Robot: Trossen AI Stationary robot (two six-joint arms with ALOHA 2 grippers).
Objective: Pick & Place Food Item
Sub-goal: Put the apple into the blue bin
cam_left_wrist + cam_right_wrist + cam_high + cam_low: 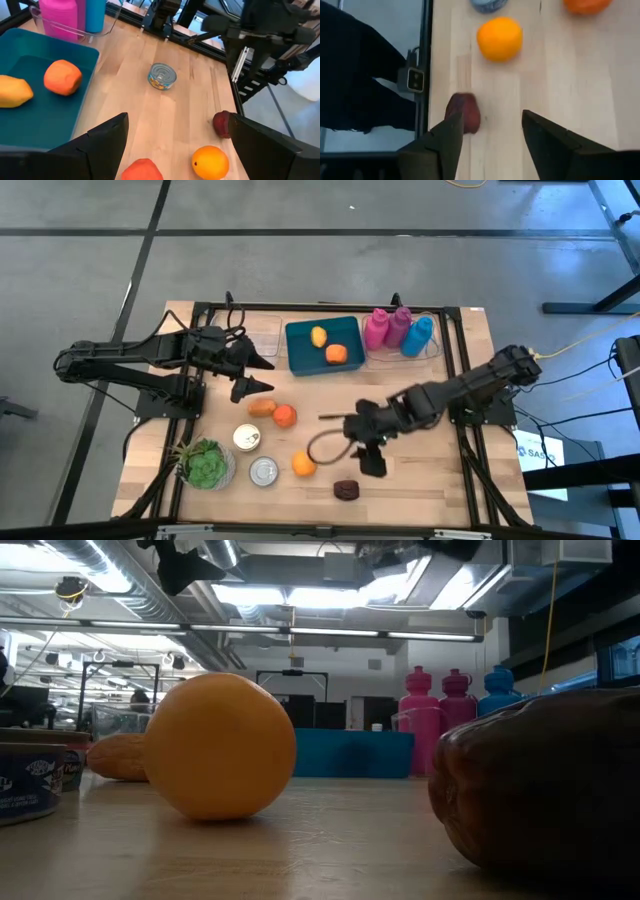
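Note:
Loose food lies on the wooden table: a dark red-brown piece (346, 489), an orange (303, 464), a red-orange piece (285, 416) and a tan piece (262, 408). A teal tray (300, 360) at the far side holds a yellow piece (318, 336) and an orange piece (336, 354). My right gripper (366, 462) is open and hovers just past the dark piece (465, 113), which shows beside one finger. My left gripper (264, 377) is open, above the table near the tray's left end, to the left of the red-orange piece (142, 170).
Two tins (247, 438) (264, 471) and a potted plant (205, 463) stand near the left near corner. Two pink bottles (377, 328) (400, 325) and a blue one (418, 335) stand in a clear bin right of the tray. A cable loop (325, 445) lies beside the right gripper.

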